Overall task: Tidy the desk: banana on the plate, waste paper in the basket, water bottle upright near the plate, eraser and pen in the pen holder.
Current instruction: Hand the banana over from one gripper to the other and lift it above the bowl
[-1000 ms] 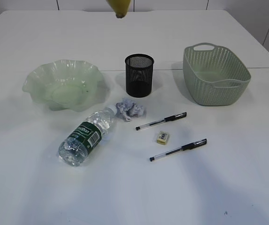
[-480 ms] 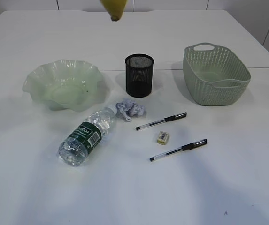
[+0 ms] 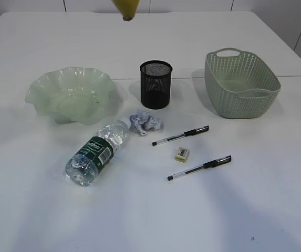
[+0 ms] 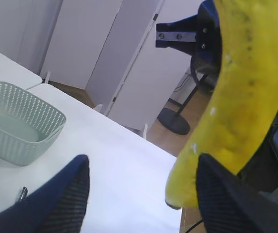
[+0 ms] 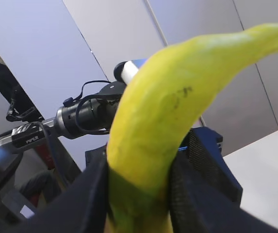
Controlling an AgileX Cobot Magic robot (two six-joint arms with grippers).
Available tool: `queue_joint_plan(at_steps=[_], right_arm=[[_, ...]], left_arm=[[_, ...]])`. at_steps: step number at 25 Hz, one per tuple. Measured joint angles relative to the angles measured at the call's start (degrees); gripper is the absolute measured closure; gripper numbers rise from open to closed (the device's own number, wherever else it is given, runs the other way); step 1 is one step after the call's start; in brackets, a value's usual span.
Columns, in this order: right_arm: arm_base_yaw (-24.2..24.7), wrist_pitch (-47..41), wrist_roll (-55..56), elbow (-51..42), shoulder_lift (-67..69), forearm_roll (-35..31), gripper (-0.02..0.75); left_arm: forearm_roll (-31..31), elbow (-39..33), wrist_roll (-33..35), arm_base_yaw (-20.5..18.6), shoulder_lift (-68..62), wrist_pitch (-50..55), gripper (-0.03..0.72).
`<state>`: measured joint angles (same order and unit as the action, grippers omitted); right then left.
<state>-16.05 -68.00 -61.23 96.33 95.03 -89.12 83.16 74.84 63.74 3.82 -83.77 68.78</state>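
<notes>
You have nothing placed yet. On the desk [image 3: 29,210], nearest you, two pens [image 3: 199,168], the eraser [image 3: 182,153], the lying bottle [image 3: 93,155] and paper wad [image 3: 146,122]. At twelve o'clock, high up, your right claw [image 5: 139,194] clamps the banana [image 5: 177,126]; your left claw [image 4: 139,189] gapes wide.

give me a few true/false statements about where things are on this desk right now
1. The bottle lies on its side. True.
2. The plate holds the banana. False: the plate has nothing in it, and the banana is up in the air, clamped in the right gripper.
3. Two pens, one and another, lie on the table. True.
4. The paper is in the basket. False: it lies on the table by the bottle's cap.
5. The eraser lies between the two pens. True.
</notes>
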Motion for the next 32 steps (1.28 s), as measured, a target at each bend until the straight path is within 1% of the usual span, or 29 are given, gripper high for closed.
queue_joint_plan(at_steps=[8, 11, 14, 20, 26, 32], right_arm=[[-0.05, 3.7, -0.34, 0.0, 0.0, 1.5, 0.483], [-0.14, 4.15, -0.34, 0.0, 0.0, 1.5, 0.483], [-0.14, 4.15, -0.34, 0.0, 0.0, 1.5, 0.483], [-0.14, 4.19, -0.35, 0.0, 0.0, -0.66, 0.483], [-0.45, 3.11, -0.35, 0.0, 0.0, -3.41, 0.483], [-2.59, 2.34, -0.35, 0.0, 0.0, -4.96, 0.483]], left_arm=[[0.11, 0.0, -1.1, 0.0, 2.97, 0.03, 0.199], [2.0, 0.0, -1.3, 0.0, 3.81, 0.41, 0.199], [3.64, 0.0, -1.34, 1.12, 3.93, 0.48, 0.199], [4.02, 0.0, -1.44, 3.65, 3.93, 0.54, 0.199], [4.31, 0.0, -1.44, 3.91, 3.93, 0.62, 0.199], [6.44, 0.0, -1.08, 4.3, 3.93, 0.62, 0.199]])
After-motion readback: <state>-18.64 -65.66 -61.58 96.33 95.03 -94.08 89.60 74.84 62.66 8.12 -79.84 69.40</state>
